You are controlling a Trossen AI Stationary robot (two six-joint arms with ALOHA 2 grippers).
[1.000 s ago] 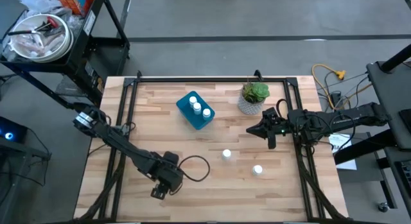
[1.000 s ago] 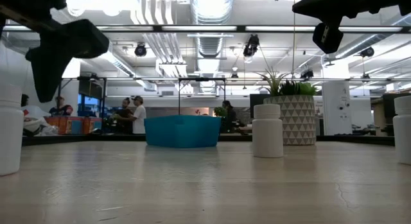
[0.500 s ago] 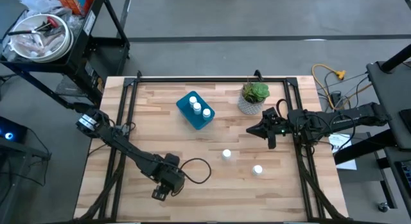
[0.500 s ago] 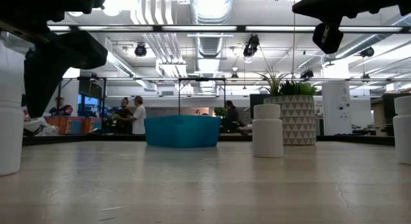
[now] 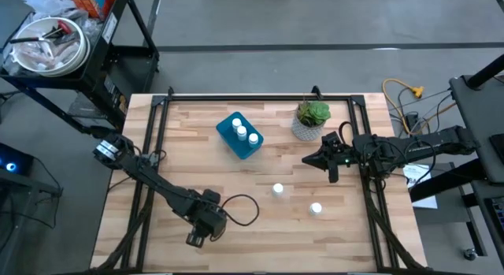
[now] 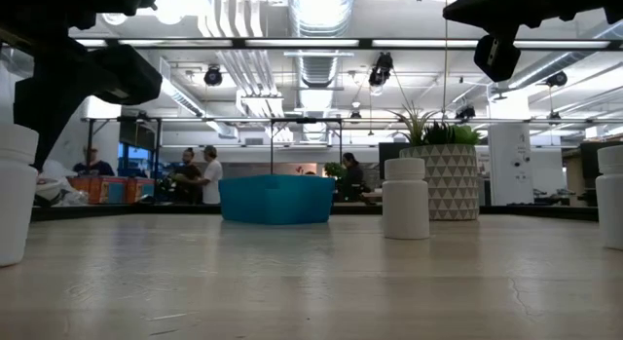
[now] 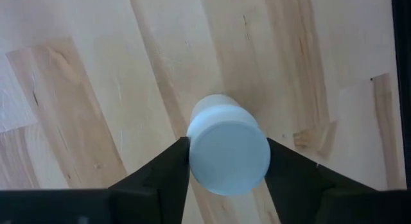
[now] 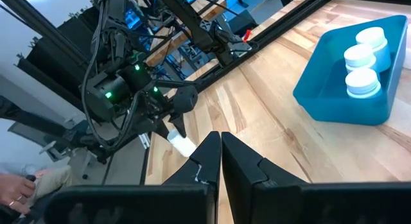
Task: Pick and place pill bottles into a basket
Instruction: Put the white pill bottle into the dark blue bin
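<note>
Roughly halfway, judging by the count. Starting at the left: left gripper (image 5: pixel 198 234) low over the near-left part of the table (image 5: pixel 260 243), jaws pinching a pill bottle (image 7: pixel 228 146) by its sides, one finger on each flank of the white cap in the left wrist view. Cannot tell whether that gripped bottle has left the wood or rests on it; in the low view it shows at the left edge under the dark gripper.

Farther along, blue basket (image 5: pixel 239 135) well beyond those jaws, toward the far side of the table, already holding three bottles (image 8: pixel 361 63) side by side inside its walls. Three placed, then.

Next, two loose bottles upright on the bare wood: first loose bottle (image 5: pixel 277 190) between the two grippers, second loose bottle (image 5: pixel 316 208) nearer the table's right edge, both well short of the basket. White plant pot (image 5: pixel 309 122) just beyond the right jaws, apart from the basket.

At the right, right gripper (image 5: pixel 329 161) raised over the table, jaws pressed together and holding nothing, waiting.

Left to do, on this showing: carry the gripped bottle across to the basket, then fetch the two loose ones.
</note>
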